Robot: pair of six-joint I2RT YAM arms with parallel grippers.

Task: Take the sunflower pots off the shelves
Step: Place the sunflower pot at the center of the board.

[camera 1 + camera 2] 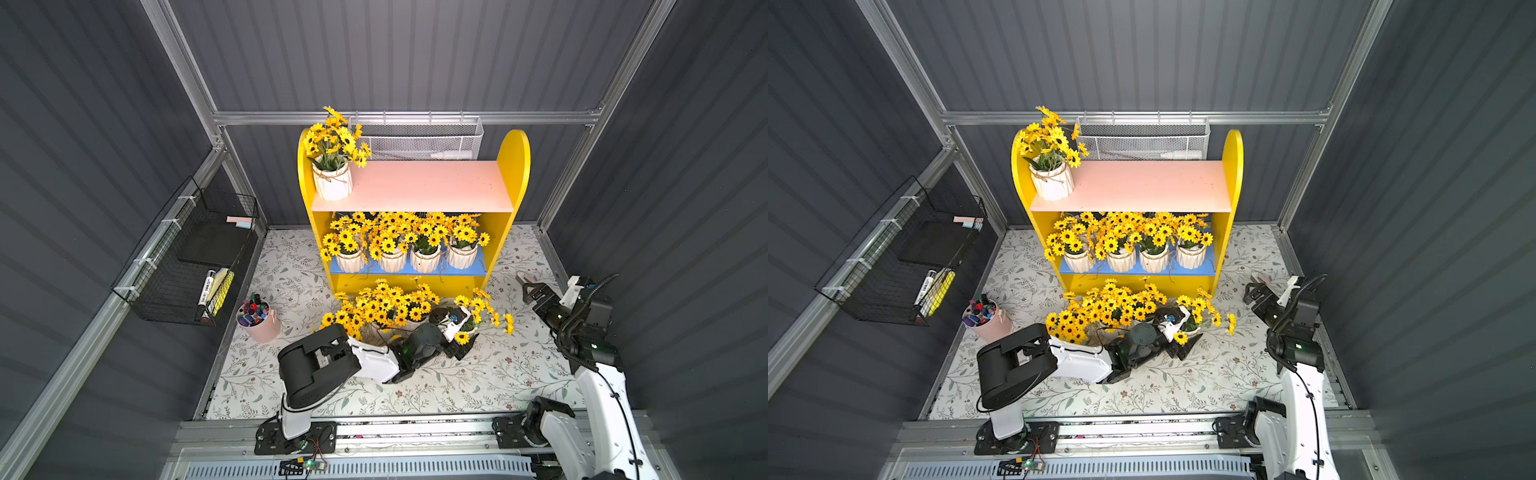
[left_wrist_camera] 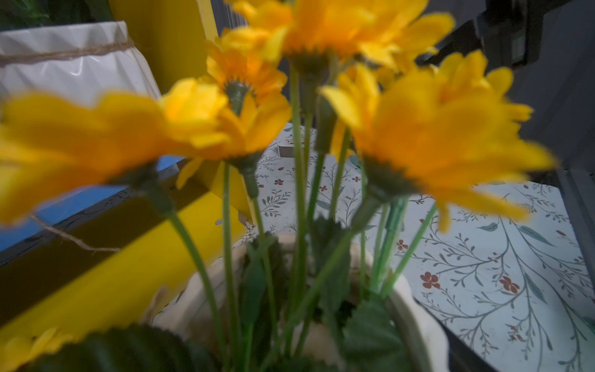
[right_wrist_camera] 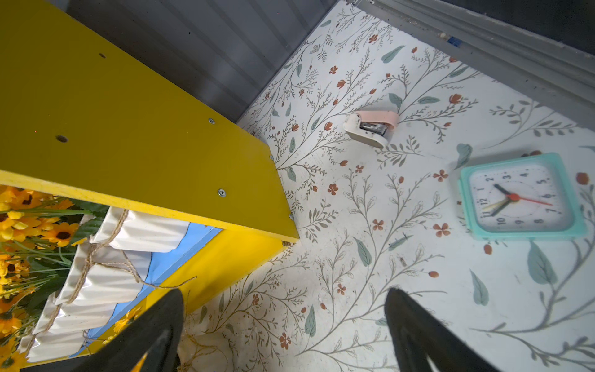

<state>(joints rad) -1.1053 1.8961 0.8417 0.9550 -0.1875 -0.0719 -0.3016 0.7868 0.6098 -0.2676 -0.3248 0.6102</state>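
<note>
Right gripper (image 3: 283,292) released, jaws wide, nothing between, beside the right end of the shelves (image 1: 513,158); left gripper (image 1: 459,332) low among sunflower pots (image 1: 386,309) clustered on floral mat (image 1: 498,374) in front of the shelves, grip can't tell, flowers hide it; one pot (image 1: 332,183) at left end of pink upper board (image 1: 428,183); four pots (image 1: 405,257) in a row on blue lower board (image 1: 473,268).

You are looking at dark grey ribbed walls (image 1: 415,50) enclosing a pale floral-patterned floor (image 1: 498,374), with aluminium framing (image 1: 270,118) running along them.
</note>
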